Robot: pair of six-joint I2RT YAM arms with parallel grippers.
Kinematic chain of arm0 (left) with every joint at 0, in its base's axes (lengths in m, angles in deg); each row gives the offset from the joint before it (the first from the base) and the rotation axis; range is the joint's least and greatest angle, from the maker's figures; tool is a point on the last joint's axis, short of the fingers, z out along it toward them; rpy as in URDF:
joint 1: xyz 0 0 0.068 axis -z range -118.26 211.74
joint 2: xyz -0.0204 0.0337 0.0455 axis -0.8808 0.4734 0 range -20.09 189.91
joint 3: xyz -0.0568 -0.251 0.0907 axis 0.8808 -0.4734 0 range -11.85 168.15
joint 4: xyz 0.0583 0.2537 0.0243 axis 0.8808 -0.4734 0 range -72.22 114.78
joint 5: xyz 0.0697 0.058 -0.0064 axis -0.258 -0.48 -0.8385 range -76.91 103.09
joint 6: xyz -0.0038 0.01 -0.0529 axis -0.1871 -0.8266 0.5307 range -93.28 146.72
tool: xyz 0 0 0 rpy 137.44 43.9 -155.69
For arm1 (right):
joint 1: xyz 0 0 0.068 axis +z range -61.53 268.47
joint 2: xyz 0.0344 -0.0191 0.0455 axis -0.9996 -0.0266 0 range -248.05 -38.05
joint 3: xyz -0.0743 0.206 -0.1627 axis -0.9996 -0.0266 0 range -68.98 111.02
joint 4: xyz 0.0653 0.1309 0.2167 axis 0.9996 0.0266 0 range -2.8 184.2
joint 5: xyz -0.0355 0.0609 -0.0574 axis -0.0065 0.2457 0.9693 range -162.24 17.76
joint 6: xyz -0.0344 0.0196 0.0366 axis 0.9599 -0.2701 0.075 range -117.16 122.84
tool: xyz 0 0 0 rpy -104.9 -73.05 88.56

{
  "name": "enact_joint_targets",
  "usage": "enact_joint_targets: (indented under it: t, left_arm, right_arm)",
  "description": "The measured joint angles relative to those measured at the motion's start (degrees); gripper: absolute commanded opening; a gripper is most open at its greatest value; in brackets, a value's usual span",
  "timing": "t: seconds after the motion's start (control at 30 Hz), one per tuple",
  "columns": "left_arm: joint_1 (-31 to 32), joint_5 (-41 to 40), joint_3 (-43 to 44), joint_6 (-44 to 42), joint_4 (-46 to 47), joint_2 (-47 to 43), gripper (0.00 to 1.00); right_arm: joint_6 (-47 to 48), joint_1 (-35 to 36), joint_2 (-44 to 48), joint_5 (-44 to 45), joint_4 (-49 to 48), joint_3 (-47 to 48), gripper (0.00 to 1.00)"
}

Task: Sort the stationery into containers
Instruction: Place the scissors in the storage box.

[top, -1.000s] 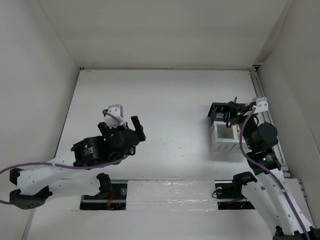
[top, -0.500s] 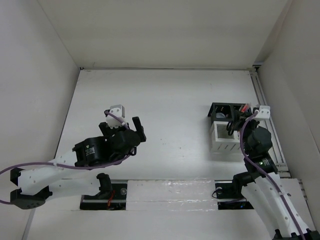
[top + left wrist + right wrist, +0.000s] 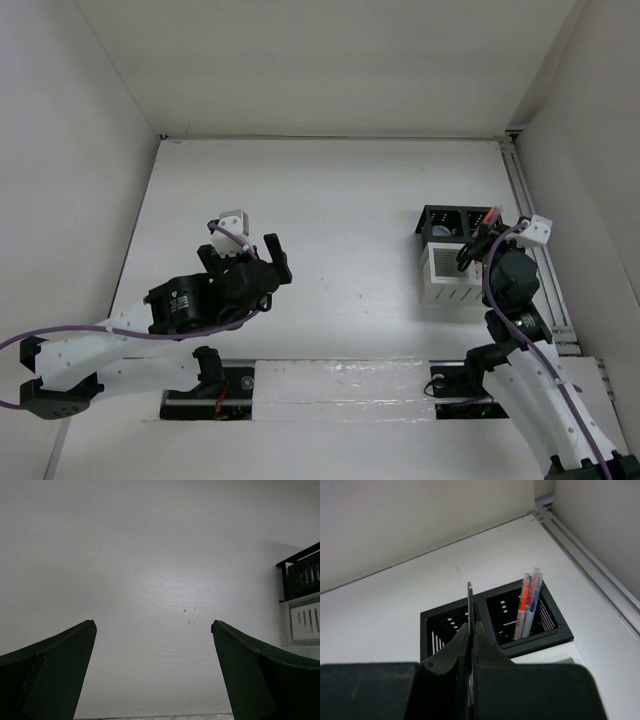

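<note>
My right gripper (image 3: 471, 625) is shut on a thin grey scissors blade (image 3: 469, 597) that sticks up edge-on between its fingers; the handles are hidden. It hangs just above and short of the containers: two black compartments (image 3: 492, 611) with a white slatted part (image 3: 447, 276) in front. A red pen and a blue pen (image 3: 528, 605) stand in the right black compartment. From the top view, the right gripper (image 3: 472, 246) sits at the organizer's right side. My left gripper (image 3: 152, 625) is open over bare table, far left of the containers (image 3: 301, 575).
A metal rail (image 3: 592, 542) runs along the table's right edge, close to the right of the organizer. White walls enclose the table on the left, back and right. The arm bases and a track (image 3: 330, 385) lie along the near edge.
The right wrist has drawn back to the right, away from above the black compartments, uncovering the pens. The left arm has hardly moved.
</note>
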Motion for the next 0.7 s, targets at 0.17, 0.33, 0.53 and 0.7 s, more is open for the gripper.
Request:
enact_joint_targets:
  t: [0.17, 0.33, 0.53, 0.7]
  left_arm:
    - [0.0, 0.0, 0.0, 0.0, 0.0, 0.0, 1.00]
    - [0.0, 0.0, 0.0, 0.0, 0.1, 0.0, 1.00]
    - [0.0, 0.0, 0.0, 0.0, 0.2, -0.2, 1.00]
    - [0.0, 0.0, 0.0, 0.0, 0.1, -0.8, 1.00]
  right_arm:
    - [-1.4, 0.0, -3.5, 2.9, 0.2, 0.0, 0.00]
    - [-3.1, 0.4, -5.5, 4.9, 0.3, 0.1, 0.00]
    - [-4.4, 3.4, -7.4, 8.5, 0.4, 0.8, 0.15]
    - [-4.9, 6.6, -8.2, 11.3, 0.3, 1.8, 0.57]
